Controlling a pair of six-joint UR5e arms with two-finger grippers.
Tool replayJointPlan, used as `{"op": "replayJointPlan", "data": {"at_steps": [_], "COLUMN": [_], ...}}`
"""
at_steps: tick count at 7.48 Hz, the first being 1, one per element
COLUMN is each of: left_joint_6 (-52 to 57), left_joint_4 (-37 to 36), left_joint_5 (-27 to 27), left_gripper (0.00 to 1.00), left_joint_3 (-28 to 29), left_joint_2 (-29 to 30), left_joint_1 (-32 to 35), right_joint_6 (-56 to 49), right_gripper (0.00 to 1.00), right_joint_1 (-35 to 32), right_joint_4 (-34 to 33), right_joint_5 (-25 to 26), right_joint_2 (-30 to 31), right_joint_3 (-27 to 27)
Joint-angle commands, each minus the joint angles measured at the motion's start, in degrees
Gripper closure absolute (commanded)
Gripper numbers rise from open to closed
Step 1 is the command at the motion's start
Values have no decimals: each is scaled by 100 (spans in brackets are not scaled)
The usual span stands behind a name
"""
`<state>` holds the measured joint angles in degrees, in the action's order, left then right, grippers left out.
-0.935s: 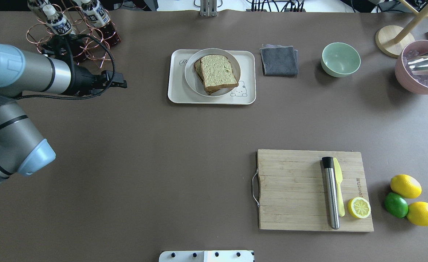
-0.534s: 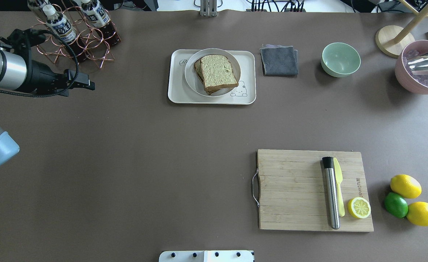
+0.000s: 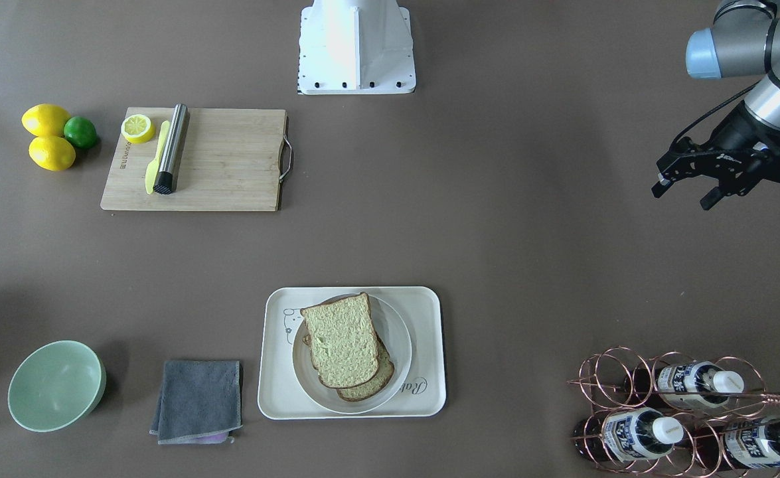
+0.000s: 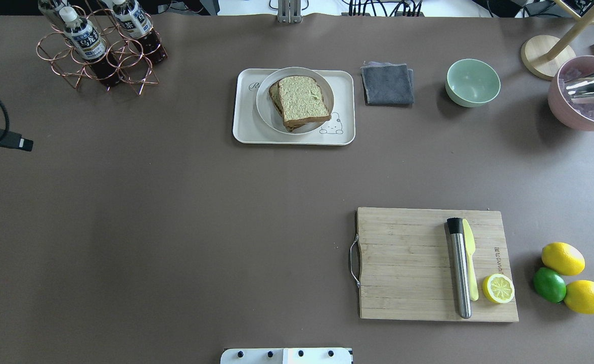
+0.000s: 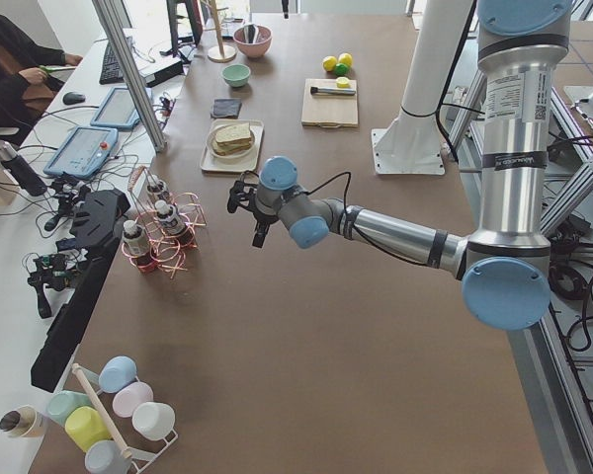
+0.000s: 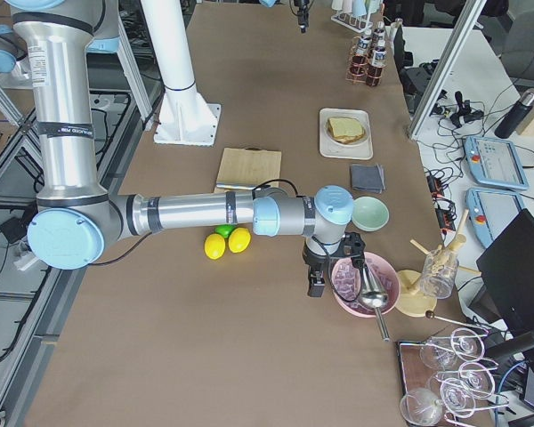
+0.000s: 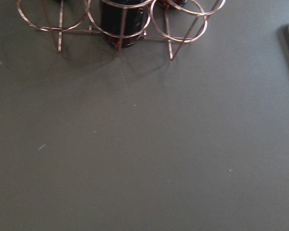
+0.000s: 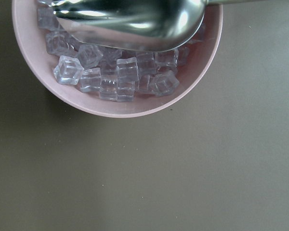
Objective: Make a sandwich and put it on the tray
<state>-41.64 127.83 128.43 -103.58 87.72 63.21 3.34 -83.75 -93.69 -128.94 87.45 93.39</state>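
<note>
Cream-white tray (image 4: pixel 246 126) holds a round plate (image 4: pixel 266 114), and on it lies the sandwich (image 4: pixel 302 100), two bread slices stacked askew. Well off the tray toward the robot's left, the left gripper (image 3: pixel 683 194) hangs above the table (image 3: pixel 496 219), fingers apart. Farther off, opposite side, the right gripper (image 6: pixel 316 277) hovers by a pink ice bowl (image 6: pixel 360 310); its fingers are apart too.

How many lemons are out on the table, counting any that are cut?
3. One whole lemon and a second whole lemon lie on the table beside the lime. A lemon half sits cut face up on the cutting board. None appears hidden.
</note>
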Motion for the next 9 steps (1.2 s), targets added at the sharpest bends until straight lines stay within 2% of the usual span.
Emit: {"op": "replayJointPlan", "data": {"at_steps": [1,3,4,6,9], "left_joint_6": [1811,2806,2968,3703,4435], "left_joint_4": [-13,-39,-22,-178,-1256], "left_joint_5": [41,59,137,1039,1087], "left_gripper": [2,2,2,2,2], "left_joint_3": [118,652,951,1313,1122], "left_joint_2": [-1035,-1196,-1196,-1153,-1153], "left_joint_1": [663,1253,1447,1991,2458], "right_joint_6": [-218,-562,-771,-1089,-1169], "right_gripper": [0,0,0,0,0], "right_joint_1": [-202,-316,-430,-659,-888], "right_joint_4": [-114,-123,-123,-114,-114], "right_joint_5": [-235,-280,-359,-429,-526], "right_joint_2": [61,219,350,675,677], "right_joint_3": [-23,-58,-58,29,47]}}
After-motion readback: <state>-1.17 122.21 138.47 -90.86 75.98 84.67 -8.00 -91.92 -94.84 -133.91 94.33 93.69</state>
